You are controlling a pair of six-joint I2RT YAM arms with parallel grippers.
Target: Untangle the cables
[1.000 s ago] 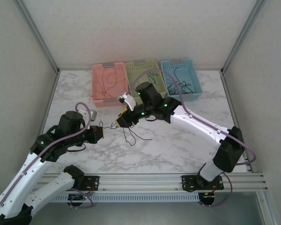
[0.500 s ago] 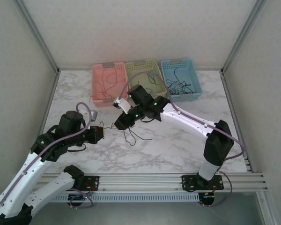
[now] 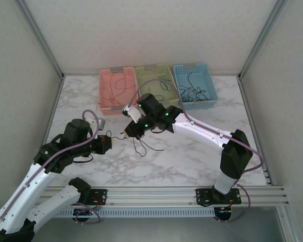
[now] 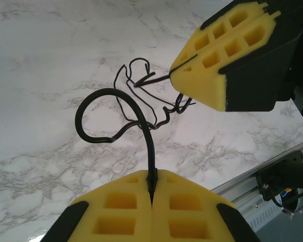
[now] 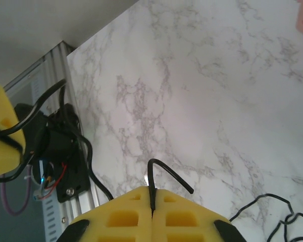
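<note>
Partway: left tool (image 4: 151,187) and right tool (image 5: 151,201) each pinch shut on a strand of the black cables (image 4: 141,103), stretched knotted between them over the tabletop (image 3: 192,156) middle, not yet pulled apart; other wires (image 3: 194,92) already sit in baskets (image 3: 117,70) along the far edge.
</note>
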